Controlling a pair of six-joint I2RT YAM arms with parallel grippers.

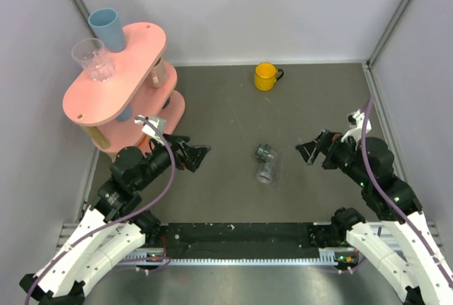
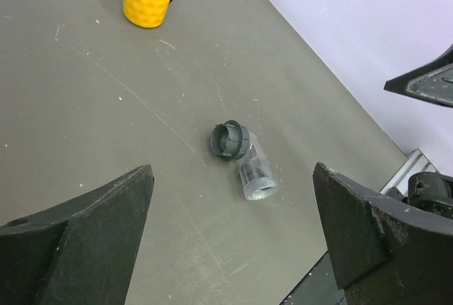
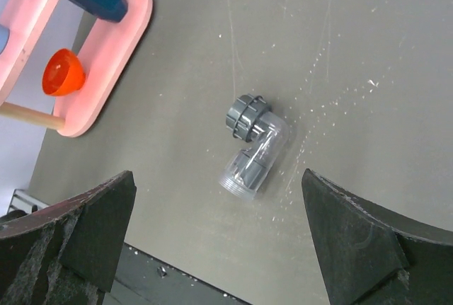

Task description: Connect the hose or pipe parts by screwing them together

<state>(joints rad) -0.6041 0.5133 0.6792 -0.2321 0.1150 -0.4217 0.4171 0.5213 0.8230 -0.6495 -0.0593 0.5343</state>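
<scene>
The clear elbow pipe part (image 3: 256, 153) lies on the surface (image 1: 226, 107) between the two arms, with the dark ring nut (image 3: 245, 116) seated on one end and its other threaded end bare. The left gripper (image 1: 200, 158) and right gripper (image 1: 304, 155) both stand wide open and empty, well apart from it. The joint looks assembled, though I cannot tell whether it is screwed fully tight.

Clear glossy plastic elbow fitting (image 3: 255, 155) with matt dark grey nut (image 3: 242, 115) lies on a scuffed, matt grey table (image 3: 354, 71).
</scene>
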